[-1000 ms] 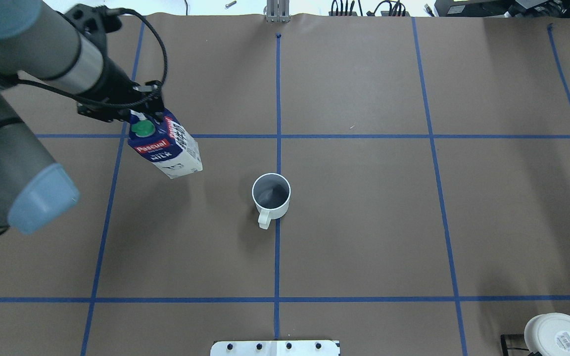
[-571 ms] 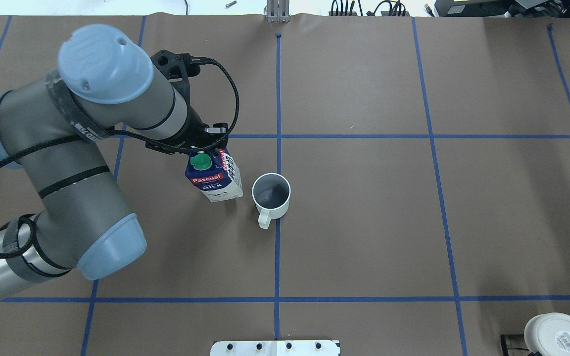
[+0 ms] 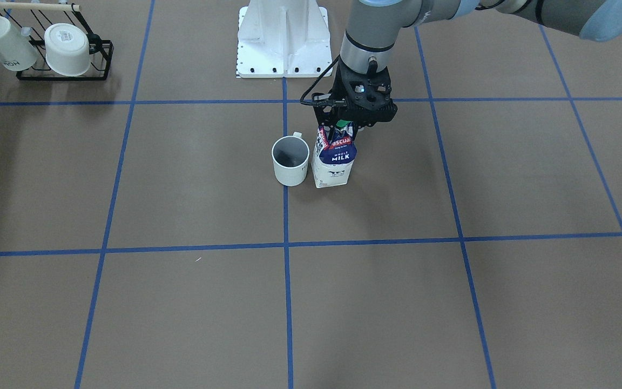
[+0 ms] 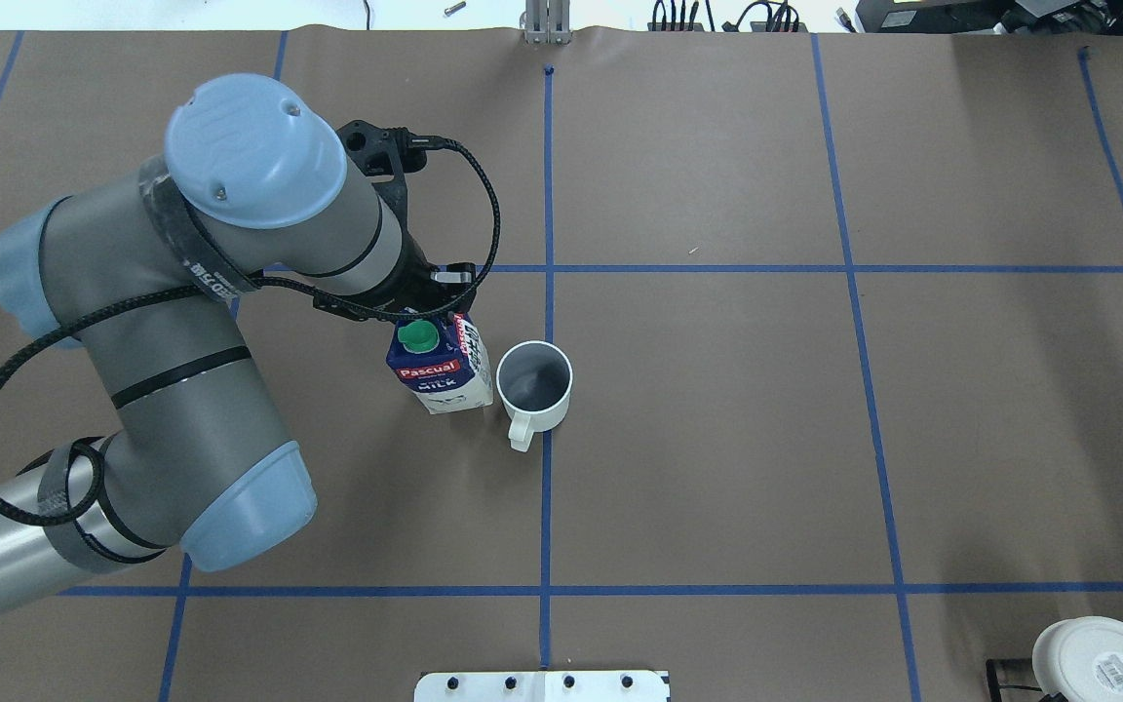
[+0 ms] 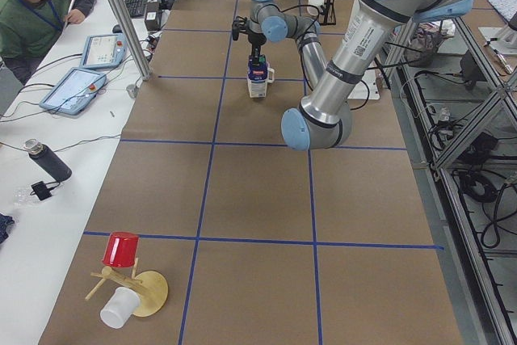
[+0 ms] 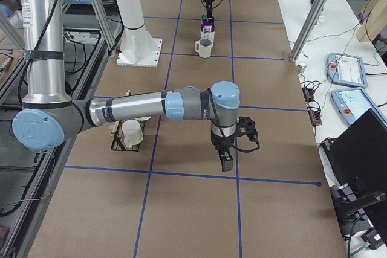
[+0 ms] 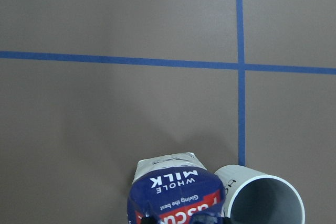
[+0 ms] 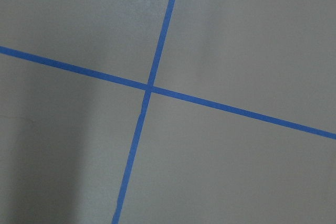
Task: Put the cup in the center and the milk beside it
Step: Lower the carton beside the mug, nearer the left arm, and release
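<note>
The white cup (image 4: 534, 380) stands upright on the center tape line (image 4: 547, 487), handle toward the robot; it also shows in the front view (image 3: 290, 160) and the left wrist view (image 7: 262, 200). The milk (image 4: 440, 375) is a blue-topped carton with a green cap. It stands close beside the cup on the robot's left (image 3: 334, 162), with a small gap. My left gripper (image 4: 437, 304) is shut on the carton's top ridge (image 3: 346, 125). I cannot tell if the base rests on the table. My right gripper (image 6: 225, 161) shows only in the right side view, low over bare table; I cannot tell its state.
A black rack (image 3: 62, 74) with a white lettered mug and a wide white cup stands near the robot's right side; the wide cup's bottom shows at the overhead view's corner (image 4: 1098, 663). The white robot base (image 3: 284, 43) is behind the cup. A wooden stand with a red cup (image 5: 129, 280) sits far left.
My left arm has carried the milk rightward from the left grid line to just beside the cup and brought it down and upright. The cup has not moved.
</note>
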Controlling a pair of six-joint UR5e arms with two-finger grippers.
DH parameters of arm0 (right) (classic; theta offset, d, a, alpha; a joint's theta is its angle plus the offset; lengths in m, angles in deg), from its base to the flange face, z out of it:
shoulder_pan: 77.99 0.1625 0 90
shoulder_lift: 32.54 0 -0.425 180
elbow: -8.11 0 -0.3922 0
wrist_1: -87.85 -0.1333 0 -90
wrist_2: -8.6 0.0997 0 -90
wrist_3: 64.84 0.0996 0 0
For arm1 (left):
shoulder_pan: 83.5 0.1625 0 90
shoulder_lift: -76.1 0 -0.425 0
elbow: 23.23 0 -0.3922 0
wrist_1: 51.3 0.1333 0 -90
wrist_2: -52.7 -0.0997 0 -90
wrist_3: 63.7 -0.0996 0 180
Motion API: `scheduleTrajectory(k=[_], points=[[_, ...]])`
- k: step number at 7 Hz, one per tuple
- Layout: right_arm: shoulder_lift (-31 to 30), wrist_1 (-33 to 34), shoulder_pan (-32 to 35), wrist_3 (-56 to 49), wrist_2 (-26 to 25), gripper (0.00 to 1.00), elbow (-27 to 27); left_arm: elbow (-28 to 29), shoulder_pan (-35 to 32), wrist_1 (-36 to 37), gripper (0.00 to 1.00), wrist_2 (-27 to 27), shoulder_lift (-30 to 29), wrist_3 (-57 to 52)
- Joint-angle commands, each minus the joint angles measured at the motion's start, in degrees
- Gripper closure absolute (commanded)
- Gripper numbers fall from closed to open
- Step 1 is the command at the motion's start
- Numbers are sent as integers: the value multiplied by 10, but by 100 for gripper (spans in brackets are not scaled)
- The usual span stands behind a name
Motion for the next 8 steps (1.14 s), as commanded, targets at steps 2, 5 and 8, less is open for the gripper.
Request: scheduleTrajectory(k=[2, 5, 8], points=[[-3, 0, 0, 0, 0, 0, -1, -4, 5, 0, 2, -1, -1, -2], [-3, 0, 0, 7, 1, 0, -2, -42, -6, 15, 2, 4, -2, -6], [-24, 0, 0, 9, 7, 0, -1, -68, -82, 100, 2, 7, -3, -126]])
